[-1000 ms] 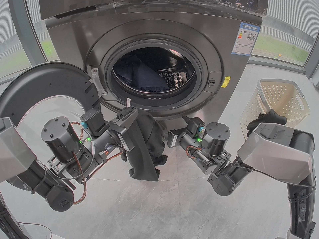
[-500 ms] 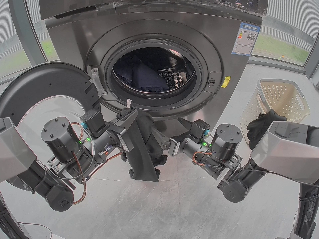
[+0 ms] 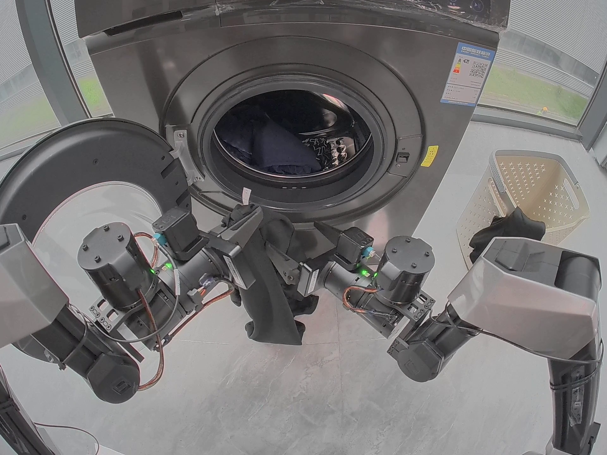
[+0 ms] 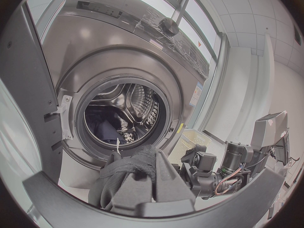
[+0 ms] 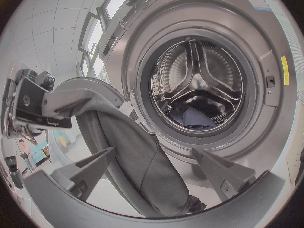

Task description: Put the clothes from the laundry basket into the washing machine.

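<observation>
Dark grey fabric garment (image 3: pixel 272 298) was gripped at top edge by left gripper (image 3: pixel 248 217), jaws clamped on it, and hung just below open port of steel-grey front-load washing machine (image 3: pixel 303 45), not yet in. Beside garment's mid part was set right gripper (image 3: pixel 297 248), jaws spread wide, nothing held. Progress est. partway: dark blue clothes (image 3: pixel 278 150) were seen in drum; black item (image 3: pixel 506 229) was left on rim of beige perforated plastic laundry basket (image 3: pixel 537 184).
</observation>
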